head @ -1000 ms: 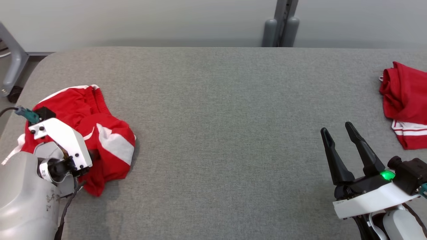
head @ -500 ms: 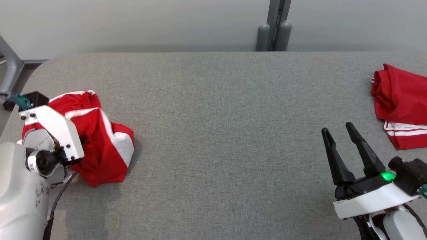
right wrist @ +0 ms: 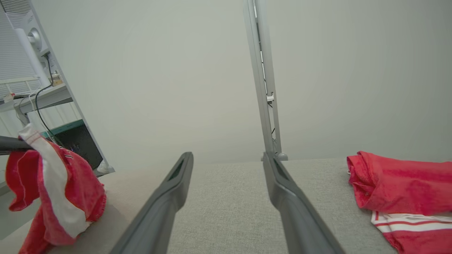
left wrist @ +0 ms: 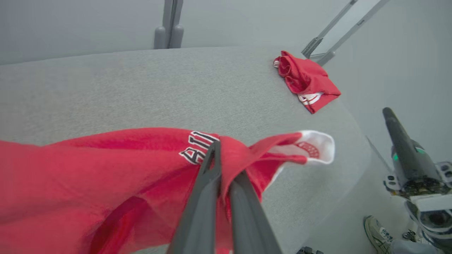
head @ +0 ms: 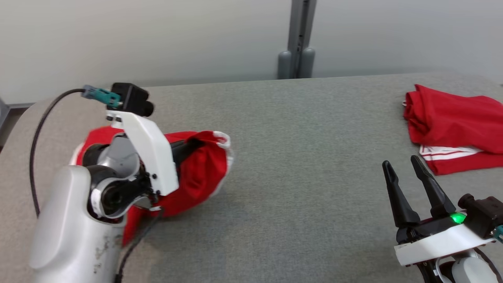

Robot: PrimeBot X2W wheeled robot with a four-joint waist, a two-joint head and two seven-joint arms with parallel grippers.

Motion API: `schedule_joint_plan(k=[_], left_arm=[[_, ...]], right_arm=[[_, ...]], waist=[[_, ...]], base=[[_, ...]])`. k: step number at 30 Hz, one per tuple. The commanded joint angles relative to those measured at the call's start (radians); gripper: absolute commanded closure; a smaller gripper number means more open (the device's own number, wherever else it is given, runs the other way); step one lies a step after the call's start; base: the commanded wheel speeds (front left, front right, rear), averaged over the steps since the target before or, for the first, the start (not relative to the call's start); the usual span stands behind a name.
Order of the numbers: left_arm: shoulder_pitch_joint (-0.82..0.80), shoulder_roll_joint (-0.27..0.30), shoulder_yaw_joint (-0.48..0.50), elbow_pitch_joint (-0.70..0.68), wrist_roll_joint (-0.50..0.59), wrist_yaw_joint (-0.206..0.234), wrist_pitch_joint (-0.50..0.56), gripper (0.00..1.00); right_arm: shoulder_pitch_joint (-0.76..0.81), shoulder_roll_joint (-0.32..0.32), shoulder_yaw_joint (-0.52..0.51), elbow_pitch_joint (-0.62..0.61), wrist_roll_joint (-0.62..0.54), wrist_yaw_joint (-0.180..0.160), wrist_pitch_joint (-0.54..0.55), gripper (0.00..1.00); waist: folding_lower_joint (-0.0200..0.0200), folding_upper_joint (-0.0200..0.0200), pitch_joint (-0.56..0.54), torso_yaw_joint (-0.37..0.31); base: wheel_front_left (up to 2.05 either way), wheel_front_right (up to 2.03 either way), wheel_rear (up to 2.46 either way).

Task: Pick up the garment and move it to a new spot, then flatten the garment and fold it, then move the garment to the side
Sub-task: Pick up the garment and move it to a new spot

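Red cloth w/ white trim is what the left gripper (left wrist: 222,158) has hold of. Its 2 dark fingers are pinched tight together on a fold of the garment (head: 200,173), just beside black-and-white lettering seen in the left wrist view. The garment is at the left side of the grey fabric table (head: 306,137), bunched and draped around the fingers, w/ a white-edged flap sticking out to the right. In the right wrist view the gripped part hangs above the surface at the left end; can't tell if the lowest folds touch the table. The pale left forearm and wrist cover the near-left part of the cloth in the head view. A black cable (head: 37,133) loops from the wrist camera down the arm's left side.

At the near right, the right gripper (head: 400,161) is over the table, its 2 fingers spread apart and released, pointing toward the far edge. A green light (head: 456,217) glows at its base.

A 2nd garment (head: 452,122), also red w/ white stripes, lies loosely folded at the far right of the table. It is well apart from the 1st one and just beyond the right gripper. A grey post (head: 297,39) stands behind the far edge, approx mid-table, against a plain pale wall. In the left wrist view a person's shoe (left wrist: 376,229) shows on the floor past the table's right end.
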Motion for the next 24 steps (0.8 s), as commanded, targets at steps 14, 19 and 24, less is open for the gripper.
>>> schedule_joint_plan(k=[14,19,24], left_arm=[[-0.138,-0.095,-0.196,0.180,0.022,0.098,-0.289,1.00],[-0.264,-0.094,-0.341,0.341,-0.069,0.103,-0.479,1.00],[-0.328,-0.092,-0.466,0.459,-0.144,0.097,-0.590,1.00]], right_arm=[[-0.070,0.020,-0.017,0.015,0.012,0.000,-0.004,0.00],[-0.098,0.039,-0.009,0.020,0.024,0.000,-0.004,0.00],[-0.114,0.049,-0.007,0.021,0.029,0.000,-0.004,0.00]], waist=[[0.0000,-0.0001,0.049,-0.308],[0.0000,-0.0001,0.089,-0.376],[0.0000,-0.0001,0.114,-0.398]], base=[[0.00,0.00,0.00],[0.00,0.00,0.00],[0.00,0.00,0.00]])
